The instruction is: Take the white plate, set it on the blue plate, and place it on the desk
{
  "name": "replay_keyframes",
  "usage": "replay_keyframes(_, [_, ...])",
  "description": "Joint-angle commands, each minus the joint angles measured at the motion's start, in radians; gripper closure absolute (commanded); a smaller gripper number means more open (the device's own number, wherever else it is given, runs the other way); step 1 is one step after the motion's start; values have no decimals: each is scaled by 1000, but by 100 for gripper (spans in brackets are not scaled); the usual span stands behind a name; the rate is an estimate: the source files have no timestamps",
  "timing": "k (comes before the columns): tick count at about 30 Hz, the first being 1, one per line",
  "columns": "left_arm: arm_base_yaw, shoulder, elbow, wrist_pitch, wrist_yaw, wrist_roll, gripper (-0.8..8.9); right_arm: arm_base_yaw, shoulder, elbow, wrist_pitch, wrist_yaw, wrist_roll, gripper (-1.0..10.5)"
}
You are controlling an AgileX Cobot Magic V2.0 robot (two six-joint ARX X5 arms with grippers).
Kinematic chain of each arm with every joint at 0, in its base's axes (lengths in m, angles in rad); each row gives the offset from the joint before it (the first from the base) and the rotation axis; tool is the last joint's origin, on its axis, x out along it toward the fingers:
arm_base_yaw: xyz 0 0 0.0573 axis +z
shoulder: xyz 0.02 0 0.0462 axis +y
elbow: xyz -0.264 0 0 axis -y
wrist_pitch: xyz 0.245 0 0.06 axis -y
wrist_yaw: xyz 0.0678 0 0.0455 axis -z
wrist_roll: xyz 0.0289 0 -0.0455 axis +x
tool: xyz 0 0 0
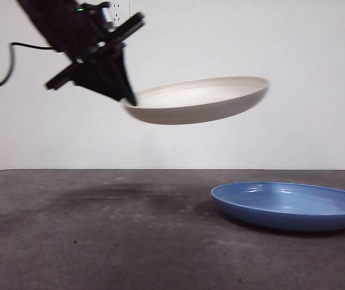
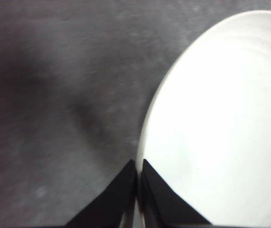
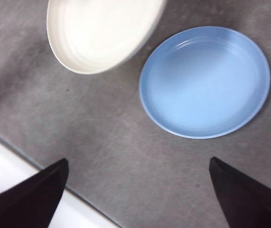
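The white plate (image 1: 199,101) hangs in the air well above the desk (image 1: 99,235), held level by its left rim. My left gripper (image 1: 127,96) comes down from the upper left and is shut on that rim; in the left wrist view its jaws pinch the plate (image 2: 220,128) edge at the gripper (image 2: 137,166). The blue plate (image 1: 290,206) lies flat on the desk at the right, below and to the right of the white plate. The right wrist view looks down on the blue plate (image 3: 205,81) and the white plate (image 3: 99,31), with my right gripper (image 3: 137,171) open high above them.
A pale wall stands behind the desk. A black cable (image 1: 3,69) trails from the left arm at the upper left. The desk's edge and a white strip (image 3: 12,185) show in the right wrist view.
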Motion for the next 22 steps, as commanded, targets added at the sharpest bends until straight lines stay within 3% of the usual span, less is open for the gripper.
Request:
replay_keyframes(1, [-30,64,63,1,3,-29,803,4,-14,24,7,32,29,472])
replay_keyframes(15, [-154,393,365,-84,-25,-39,803,4,-96,175,-61,159,67,472])
replay_keyframes(22, [-187,507,433,-100,-50,-38,803,4,-96,219,-63,166,70,471])
